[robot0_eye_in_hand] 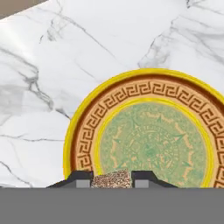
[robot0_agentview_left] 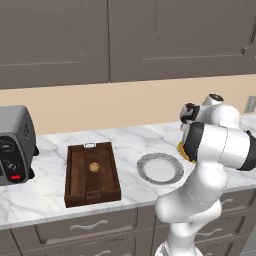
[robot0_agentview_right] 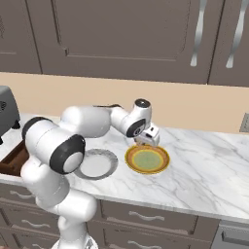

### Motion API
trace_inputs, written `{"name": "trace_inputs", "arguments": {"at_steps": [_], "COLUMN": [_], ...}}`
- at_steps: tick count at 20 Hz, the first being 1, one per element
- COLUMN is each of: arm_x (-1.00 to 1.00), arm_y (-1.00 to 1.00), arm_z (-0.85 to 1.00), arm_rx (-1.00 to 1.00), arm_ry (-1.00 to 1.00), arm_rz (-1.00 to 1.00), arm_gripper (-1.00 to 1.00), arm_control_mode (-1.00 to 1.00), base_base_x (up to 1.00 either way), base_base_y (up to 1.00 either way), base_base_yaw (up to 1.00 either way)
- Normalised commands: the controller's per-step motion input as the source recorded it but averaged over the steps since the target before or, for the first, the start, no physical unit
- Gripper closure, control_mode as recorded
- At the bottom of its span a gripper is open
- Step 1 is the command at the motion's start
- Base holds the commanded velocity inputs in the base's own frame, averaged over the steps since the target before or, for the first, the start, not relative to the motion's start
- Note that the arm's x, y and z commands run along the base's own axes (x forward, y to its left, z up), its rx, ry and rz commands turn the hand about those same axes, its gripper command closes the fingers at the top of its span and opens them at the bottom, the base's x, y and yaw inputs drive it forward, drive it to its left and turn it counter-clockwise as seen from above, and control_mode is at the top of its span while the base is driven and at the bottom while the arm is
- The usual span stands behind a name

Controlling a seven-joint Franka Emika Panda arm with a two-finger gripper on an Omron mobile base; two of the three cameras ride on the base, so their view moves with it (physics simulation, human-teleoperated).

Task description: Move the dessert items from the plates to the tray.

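Speckled tan-brown dessert lump (robot0_eye_in_hand: 112, 179) (rough, crumbly) sits pinched between the jaws above the yellow plate (robot0_eye_in_hand: 87, 127).

Grey-brown cabinets (robot0_agentview_left: 125, 40) above a beige wall (robot0_agentview_left: 125, 107) and white marble counter (robot0_agentview_right: 204, 170).

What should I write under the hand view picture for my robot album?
The robot's hand pinches a speckled brown dessert lump just above the yellow plate on the marble counter.
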Motion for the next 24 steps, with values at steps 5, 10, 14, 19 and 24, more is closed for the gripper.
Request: {"name": "trace_inputs", "arguments": {"at_steps": [5, 10, 14, 19, 24], "arm_x": [-0.56, -0.49, -0.09, -0.31, -0.66], "arm_y": [1.00, 1.00, 1.00, 1.00, 1.00], "arm_z": [0.57, 0.47, 0.78, 0.33, -0.09], "arm_rx": [0.03, 0.00, 0.00, -0.01, -0.03], "arm_ry": [-0.06, -0.08, 0.01, 0.05, 0.00], "arm_rz": [0.14, 0.18, 0.18, 0.23, 0.24], "arm_gripper": [1.00, 1.00, 1.00, 1.00, 1.00], "arm_control_mode": [-1.00, -1.00, -1.00, -1.00, -1.00], "base_base_x": [0.00, 0.00, 0.00, 0.00, 0.00], "base_base_y": [0.00, 0.00, 0.00, 0.00, 0.00], "base_base_yaw": [0.00, 0.00, 0.00, 0.00, 0.00]}}
